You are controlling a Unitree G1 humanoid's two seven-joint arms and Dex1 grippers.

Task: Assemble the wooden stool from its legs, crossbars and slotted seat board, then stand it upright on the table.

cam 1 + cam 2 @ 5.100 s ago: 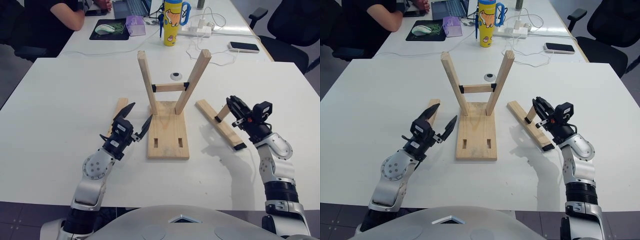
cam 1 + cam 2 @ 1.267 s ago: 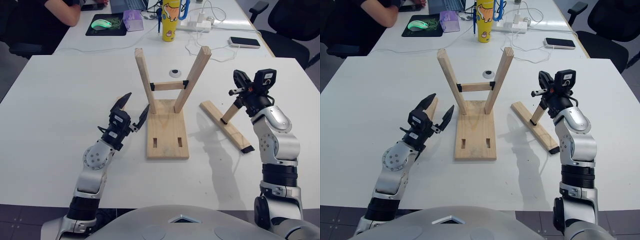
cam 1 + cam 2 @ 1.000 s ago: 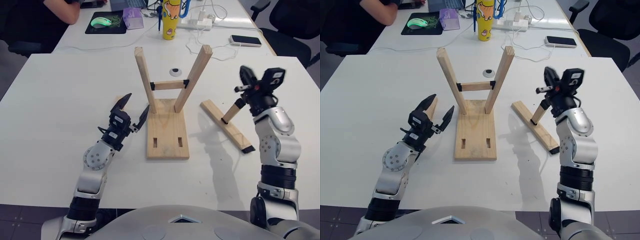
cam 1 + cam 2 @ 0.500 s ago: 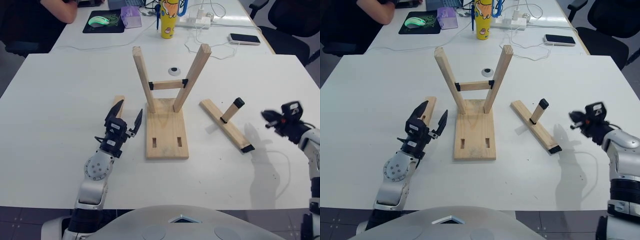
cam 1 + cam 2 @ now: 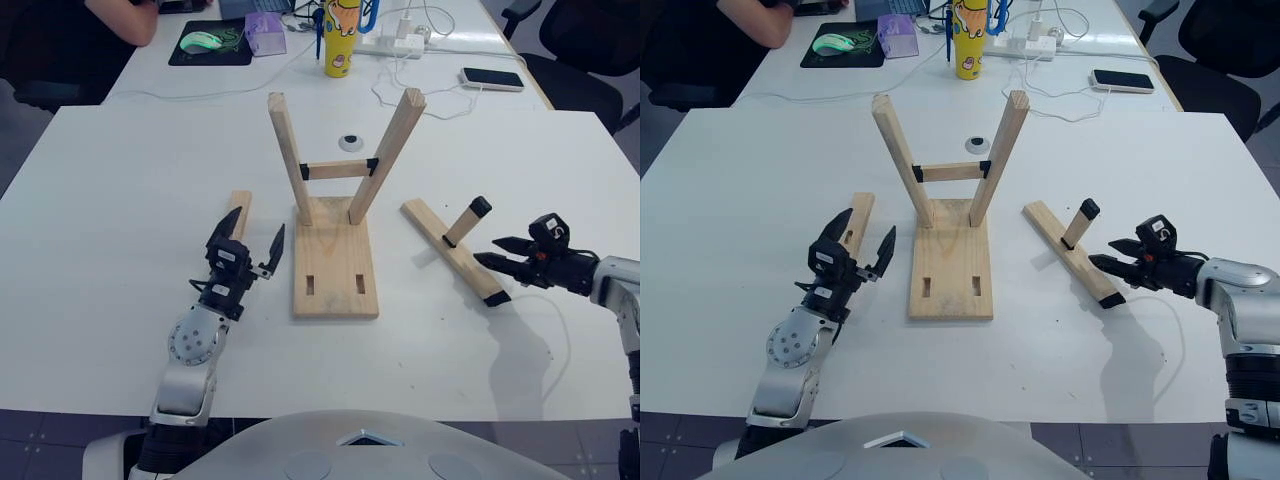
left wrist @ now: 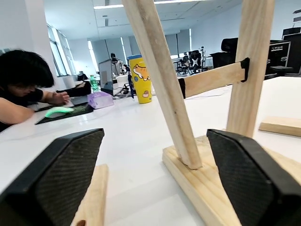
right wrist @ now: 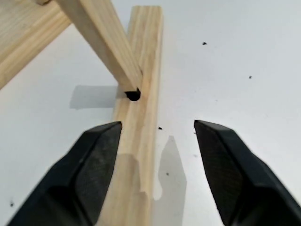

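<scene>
The slotted seat board (image 5: 335, 262) lies flat mid-table. Two legs rise from its far end, joined by a crossbar (image 5: 338, 170); two slots (image 5: 310, 285) at its near end are empty. A loose leg (image 5: 455, 250) lies to the right with a short crossbar (image 5: 466, 220) sticking up from it. Another loose leg (image 5: 238, 210) lies left of the board. My left gripper (image 5: 258, 222) is open, low over the table just before that left leg. My right gripper (image 5: 485, 250) is open and points at the near end of the right leg (image 7: 136, 141), which passes by one finger (image 7: 94, 165).
A small round object (image 5: 350, 143) sits behind the standing legs. On the far table are a yellow cup (image 5: 343, 40), a phone (image 5: 492, 78), cables and a mouse pad (image 5: 208, 45). Bare white table (image 5: 120, 200) lies to both sides and in front.
My right gripper let go of the short crossbar's top, swung out to the right and down, and now points low at the right leg's near end. My left gripper shifted slightly to the left.
</scene>
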